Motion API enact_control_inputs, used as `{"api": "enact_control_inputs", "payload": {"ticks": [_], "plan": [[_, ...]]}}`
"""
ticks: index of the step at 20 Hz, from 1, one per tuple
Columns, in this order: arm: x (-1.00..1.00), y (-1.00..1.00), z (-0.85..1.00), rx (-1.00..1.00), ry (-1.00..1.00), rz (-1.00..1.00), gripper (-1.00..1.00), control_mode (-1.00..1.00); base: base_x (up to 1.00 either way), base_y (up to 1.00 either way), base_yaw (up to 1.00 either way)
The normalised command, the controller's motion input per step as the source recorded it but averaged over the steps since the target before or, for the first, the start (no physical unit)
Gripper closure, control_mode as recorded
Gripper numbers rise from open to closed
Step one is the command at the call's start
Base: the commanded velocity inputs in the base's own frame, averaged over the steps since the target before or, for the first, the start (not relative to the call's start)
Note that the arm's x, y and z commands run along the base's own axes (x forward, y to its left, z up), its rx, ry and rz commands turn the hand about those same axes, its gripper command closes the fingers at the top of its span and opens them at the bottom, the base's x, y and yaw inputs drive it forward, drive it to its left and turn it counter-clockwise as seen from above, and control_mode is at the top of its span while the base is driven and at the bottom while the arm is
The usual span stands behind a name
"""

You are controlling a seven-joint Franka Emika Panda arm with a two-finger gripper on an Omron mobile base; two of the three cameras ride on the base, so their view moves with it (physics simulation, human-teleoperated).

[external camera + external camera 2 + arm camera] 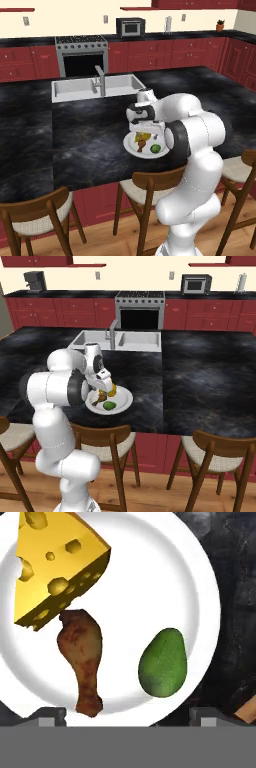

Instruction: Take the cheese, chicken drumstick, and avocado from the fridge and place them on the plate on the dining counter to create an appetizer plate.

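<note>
On the black dining counter [80,145] a white plate [131,149] holds all three foods. The yellow cheese [55,567] wedge lies against the thick end of the chicken drumstick [82,652]. The green avocado [162,664] rests apart from them, by the plate's [160,587] rim. My gripper [129,718] hovers just above the plate, open, with nothing between its fingers. From the base cameras the gripper [150,131] [104,381] hangs over the back of the plate, by the cheese [144,136] [112,390], with the avocado [156,148] [109,405] clear in front of it. The fridge is out of view.
A sink [90,87] with a faucet [100,80] is set into the counter behind the plate. Wooden chairs [147,187] [102,443] stand along the near edge. A stove [81,52] and a microwave [130,26] line the back wall.
</note>
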Motion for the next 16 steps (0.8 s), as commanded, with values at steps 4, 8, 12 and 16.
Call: {"api": "enact_control_inputs", "payload": {"ticks": [4,8,12,16], "plan": [[-0.95,0.03,0.94,-0.04,0.00,0.00,-1.00,-1.00,0.00,0.00,0.00],[-1.00,0.00,0.75,0.00,0.00,0.00,-1.00,-1.00,0.00,0.00,0.00],[-1.00,0.00,0.46,0.00,-0.04,0.00,-1.00,-1.00,0.00,0.00,0.00],[-1.00,0.00,0.42,0.00,-0.09,0.02,-1.00,-1.00,0.00,0.00,0.00]]}}
